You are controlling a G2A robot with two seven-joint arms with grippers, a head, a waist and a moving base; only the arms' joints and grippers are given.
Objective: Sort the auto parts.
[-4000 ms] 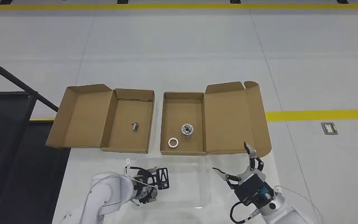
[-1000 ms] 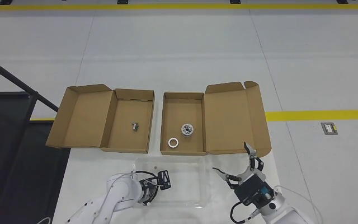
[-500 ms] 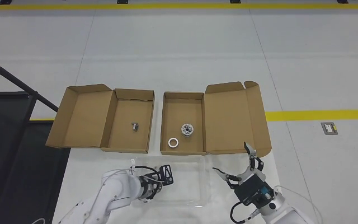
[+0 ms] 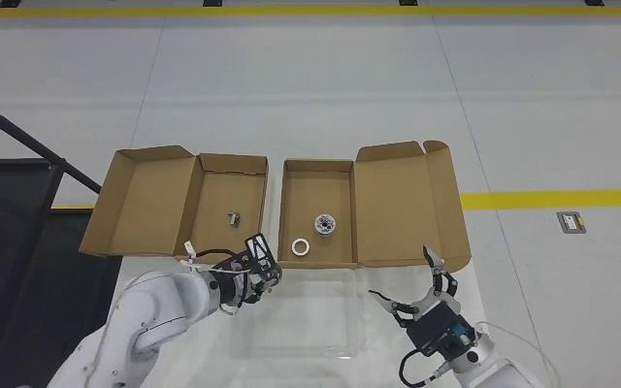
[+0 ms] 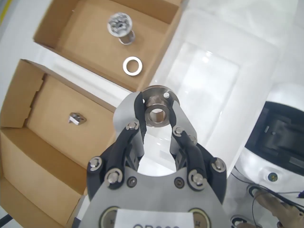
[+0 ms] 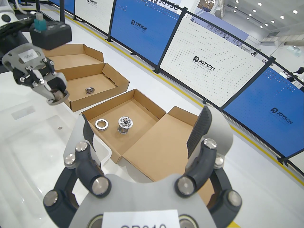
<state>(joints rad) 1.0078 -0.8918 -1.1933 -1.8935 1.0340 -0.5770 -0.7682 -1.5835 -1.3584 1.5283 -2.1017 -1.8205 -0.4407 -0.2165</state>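
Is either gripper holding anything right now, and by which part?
The left gripper holds a flanged metal bushing, clamped across its narrow hub, not the flange. The right gripper is open, empty.

right box (image 4: 318, 189) open above (low walls)

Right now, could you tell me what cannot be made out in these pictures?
- Top view: the left tool hides the bushing; the bracket is too small for its shape.
- Left wrist view: the spool-like part in the box is blurred.
- Right wrist view: a speck in the tray is too small.
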